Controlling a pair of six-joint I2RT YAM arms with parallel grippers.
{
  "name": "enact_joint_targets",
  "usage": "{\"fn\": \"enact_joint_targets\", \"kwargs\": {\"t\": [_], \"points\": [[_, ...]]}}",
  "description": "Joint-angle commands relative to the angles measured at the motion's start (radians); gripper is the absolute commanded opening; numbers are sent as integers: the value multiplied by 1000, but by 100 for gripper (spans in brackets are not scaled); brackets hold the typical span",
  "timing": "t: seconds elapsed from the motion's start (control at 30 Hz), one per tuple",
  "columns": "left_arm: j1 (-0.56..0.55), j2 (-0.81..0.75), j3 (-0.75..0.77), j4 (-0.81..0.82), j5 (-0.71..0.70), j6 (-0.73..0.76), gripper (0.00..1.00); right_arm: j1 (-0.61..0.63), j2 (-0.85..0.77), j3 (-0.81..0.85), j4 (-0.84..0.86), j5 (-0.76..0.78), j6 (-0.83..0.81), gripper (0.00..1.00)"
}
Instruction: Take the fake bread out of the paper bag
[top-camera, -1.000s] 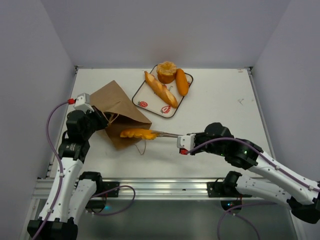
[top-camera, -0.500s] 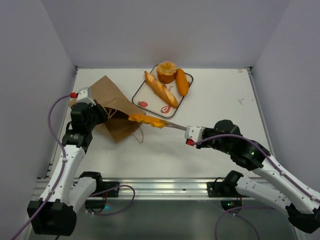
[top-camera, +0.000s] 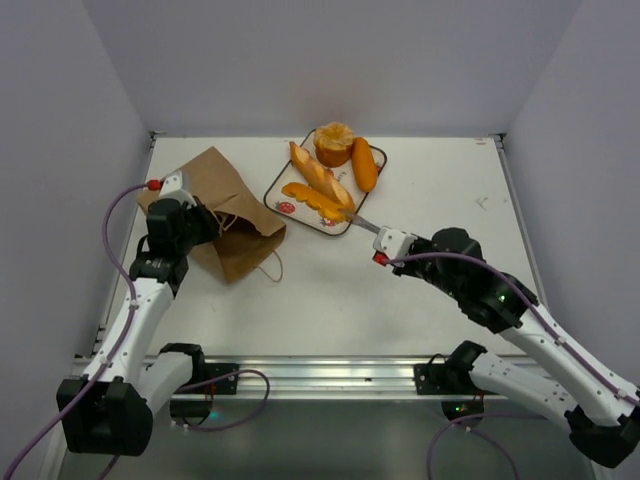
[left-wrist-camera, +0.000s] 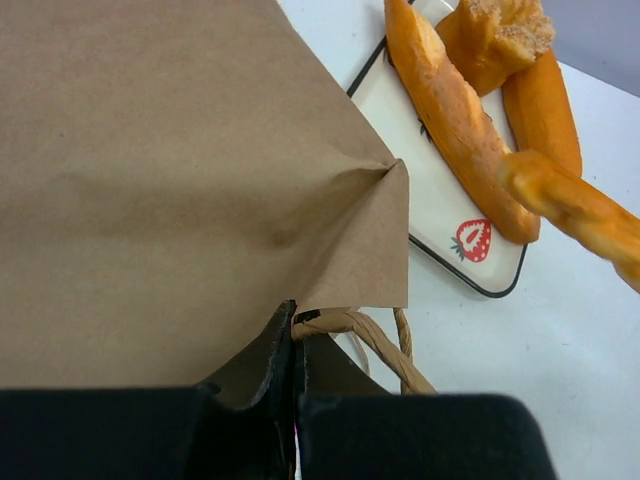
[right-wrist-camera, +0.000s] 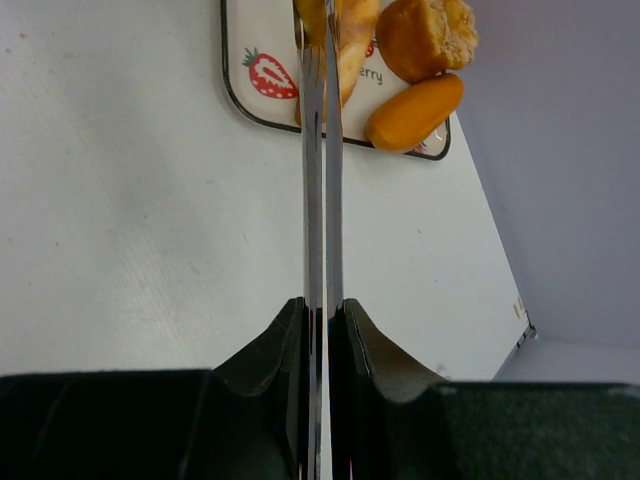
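Note:
The brown paper bag (top-camera: 225, 200) lies at the left of the table. My left gripper (top-camera: 203, 226) is shut on its rim by the cord handle (left-wrist-camera: 385, 345). My right gripper (top-camera: 386, 246) is shut on metal tongs (top-camera: 362, 222). The tongs pinch a long golden bread piece (top-camera: 312, 198) over the near-left part of the strawberry-print tray (top-camera: 285, 210). On the tray lie a baguette (top-camera: 322, 172), a round bun (top-camera: 333, 142) and an oval roll (top-camera: 364, 163). In the left wrist view the bag (left-wrist-camera: 150, 170) fills the left part of the frame and the held bread (left-wrist-camera: 580, 210) hangs at the right. What is inside the bag is hidden.
Bare white table (top-camera: 440, 190) spreads right of the tray and in front of it. The table's back edge meets the wall just behind the tray. The bag's second cord handle (top-camera: 270, 268) trails onto the table near the bag mouth.
My right arm has carried the tongs and bread from the bag mouth up and to the right, over the tray. The left arm has pulled the bag's rim slightly back.

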Motion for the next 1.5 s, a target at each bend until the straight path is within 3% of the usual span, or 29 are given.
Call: {"fn": "enact_joint_targets", "kwargs": {"t": [0.0,0.07,0.3,0.4,0.63,0.83,1.13,1.47], "points": [[3,-50,9,25,49,41,0,-44,66,54,139,59,56,0],[3,-93,4,25,78,54,0,-107,135,72,163,41,96,0],[3,-220,-8,-42,102,66,0,-434,413,269,168,-281,283,0],[5,-268,-30,-59,114,60,0,-494,525,346,138,-400,352,0],[3,-349,-57,-80,138,54,0,-515,640,397,139,-524,455,0],[3,-374,-28,-108,148,69,0,-515,645,390,154,-654,507,0],[3,-395,-16,-123,157,64,0,-517,608,386,170,-638,553,0],[3,-416,-1,-145,177,44,0,-549,813,451,194,-641,752,0]]}}
